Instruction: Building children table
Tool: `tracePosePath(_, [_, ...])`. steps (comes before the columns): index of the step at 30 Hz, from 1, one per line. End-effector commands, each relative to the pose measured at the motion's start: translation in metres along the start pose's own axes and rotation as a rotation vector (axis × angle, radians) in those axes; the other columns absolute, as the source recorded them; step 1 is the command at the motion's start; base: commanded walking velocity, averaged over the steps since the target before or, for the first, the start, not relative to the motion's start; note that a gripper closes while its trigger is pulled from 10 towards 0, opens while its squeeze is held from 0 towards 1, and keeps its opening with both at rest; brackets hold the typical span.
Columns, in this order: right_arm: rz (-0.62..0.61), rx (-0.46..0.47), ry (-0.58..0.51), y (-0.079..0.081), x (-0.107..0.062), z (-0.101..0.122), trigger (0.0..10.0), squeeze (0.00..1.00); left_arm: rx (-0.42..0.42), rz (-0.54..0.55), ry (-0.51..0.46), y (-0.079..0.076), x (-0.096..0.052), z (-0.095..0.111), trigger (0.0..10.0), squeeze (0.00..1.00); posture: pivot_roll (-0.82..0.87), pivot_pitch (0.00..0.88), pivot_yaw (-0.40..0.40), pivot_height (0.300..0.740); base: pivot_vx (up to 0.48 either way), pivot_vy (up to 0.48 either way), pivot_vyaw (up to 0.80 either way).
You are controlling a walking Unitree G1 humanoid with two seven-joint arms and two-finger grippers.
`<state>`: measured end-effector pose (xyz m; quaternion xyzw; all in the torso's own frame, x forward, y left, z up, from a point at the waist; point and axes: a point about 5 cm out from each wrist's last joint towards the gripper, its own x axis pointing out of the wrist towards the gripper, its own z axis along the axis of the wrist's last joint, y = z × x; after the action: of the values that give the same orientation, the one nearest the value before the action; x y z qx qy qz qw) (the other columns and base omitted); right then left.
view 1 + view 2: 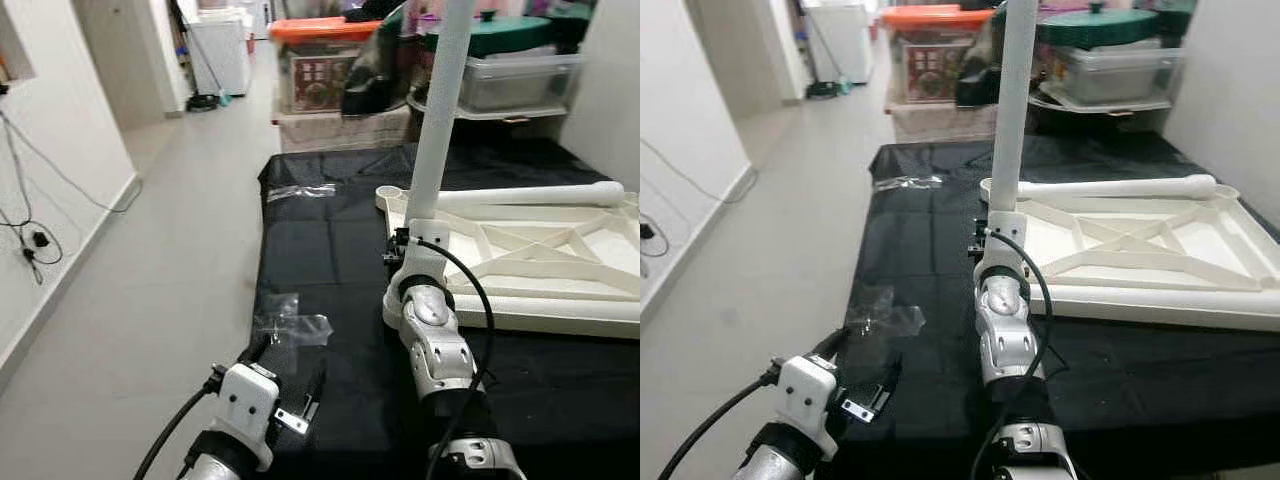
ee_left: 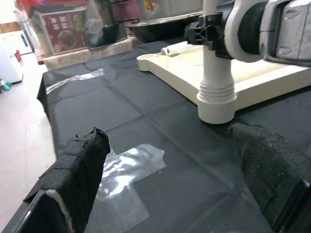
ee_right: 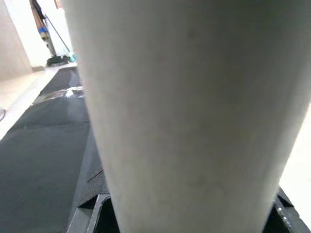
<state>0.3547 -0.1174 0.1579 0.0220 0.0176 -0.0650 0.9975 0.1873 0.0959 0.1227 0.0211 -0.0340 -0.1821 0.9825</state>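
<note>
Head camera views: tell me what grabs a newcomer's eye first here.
A tall white table leg stands upright at the near left corner of the upturned white tabletop, with the right end effector clamped around its base. The tabletop lies on a black cloth, another white leg lying along its far edge. At the cloth's near left edge the left end effector hangs open by a clear plastic wrapper.
</note>
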Motion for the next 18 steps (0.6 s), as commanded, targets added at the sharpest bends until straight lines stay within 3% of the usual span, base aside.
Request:
tracePosePath(1, [0.097, 0.071, 0.042, 0.020, -0.003, -0.010, 10.0, 0.76, 0.001, 0.007, 0.012, 0.001, -0.001, -0.004, 10.0, 0.00, -0.01, 0.000, 0.021, 0.740, 0.000, 0.000, 0.00])
tracePosePath(2, [0.097, 0.071, 0.042, 0.020, -0.003, -0.010, 10.0, 0.76, 0.001, 0.007, 0.012, 0.001, -0.001, -0.004, 10.0, 0.00, -0.01, 0.000, 0.021, 0.740, 0.000, 0.000, 0.00])
tracePosePath(3, [0.126, 0.062, 0.024, 0.023, -0.003, -0.008, 10.0, 1.00, 0.001, 0.008, 0.012, 0.001, -0.001, -0.004, 10.0, 0.00, -0.01, 0.000, 0.021, 0.740, 0.000, 0.000, 0.00])
tracePosePath(5, [0.171, 0.077, 0.010, 0.028, -0.003, -0.007, 10.0, 1.00, 0.000, 0.007, 0.012, 0.001, -0.001, -0.004, 10.0, 0.00, -0.01, 0.000, 0.017, 0.740, 0.000, 0.000, 0.00])
tracePosePath(6, [0.373, 0.167, 0.033, 0.042, -0.005, -0.007, 10.0, 0.02, -0.002, 0.006, 0.015, 0.001, 0.000, -0.004, 10.0, 0.00, -0.01, 0.000, 0.016, 0.740, 0.000, 0.000, 0.00])
tracePosePath(7, [0.373, 0.167, 0.033, 0.042, -0.005, -0.007, 10.0, 0.02, -0.002, 0.006, 0.015, 0.001, 0.000, -0.004, 10.0, 0.00, -0.01, 0.000, 0.016, 0.740, 0.000, 0.000, 0.00])
tracePosePath(8, [0.482, 0.219, 0.041, 0.045, -0.008, -0.006, 10.0, 0.00, -0.004, 0.006, 0.016, 0.001, 0.000, -0.004, 10.0, 0.00, -0.01, 0.000, 0.015, 0.740, 0.000, 0.000, 0.00])
tracePosePath(9, [0.482, 0.219, 0.041, 0.045, -0.008, -0.006, 10.0, 0.00, -0.004, 0.006, 0.016, 0.001, 0.000, -0.004, 10.0, 0.00, -0.01, 0.000, 0.015, 0.740, 0.000, 0.000, 0.00])
tracePosePath(11, [0.675, 0.266, 0.083, 0.044, -0.011, -0.008, 10.0, 0.00, -0.005, 0.007, 0.015, 0.000, 0.000, -0.004, 10.0, 0.00, -0.01, 0.000, 0.015, 0.740, 0.000, 0.000, 0.00])
tracePosePath(12, [0.675, 0.266, 0.083, 0.044, -0.011, -0.008, 10.0, 0.00, -0.005, 0.007, 0.015, 0.000, 0.000, -0.004, 10.0, 0.00, -0.01, 0.000, 0.015, 0.740, 0.000, 0.000, 0.00])
tracePosePath(14, [0.925, 0.216, 0.114, 0.033, -0.011, -0.008, 10.0, 0.00, -0.005, 0.007, 0.014, 0.000, 0.000, -0.004, 10.0, 0.00, -0.01, 0.000, 0.015, 0.740, 0.000, 0.000, 0.00])
tracePosePath(15, [0.925, 0.216, 0.114, 0.033, -0.011, -0.008, 10.0, 0.00, -0.005, 0.007, 0.014, 0.000, 0.000, -0.004, 10.0, 0.00, -0.01, 0.000, 0.015, 0.740, 0.000, 0.000, 0.00])
tracePosePath(17, [1.096, 0.160, 0.132, 0.024, -0.009, -0.007, 10.0, 0.00, -0.005, 0.005, 0.013, 0.001, 0.000, -0.004, 10.0, 0.00, -0.01, 0.000, 0.016, 0.740, 0.000, 0.000, 0.00])
tracePosePath(18, [1.096, 0.160, 0.132, 0.024, -0.009, -0.007, 10.0, 0.00, -0.005, 0.005, 0.013, 0.001, 0.000, -0.004, 10.0, 0.00, -0.01, 0.000, 0.016, 0.740, 0.000, 0.000, 0.00])
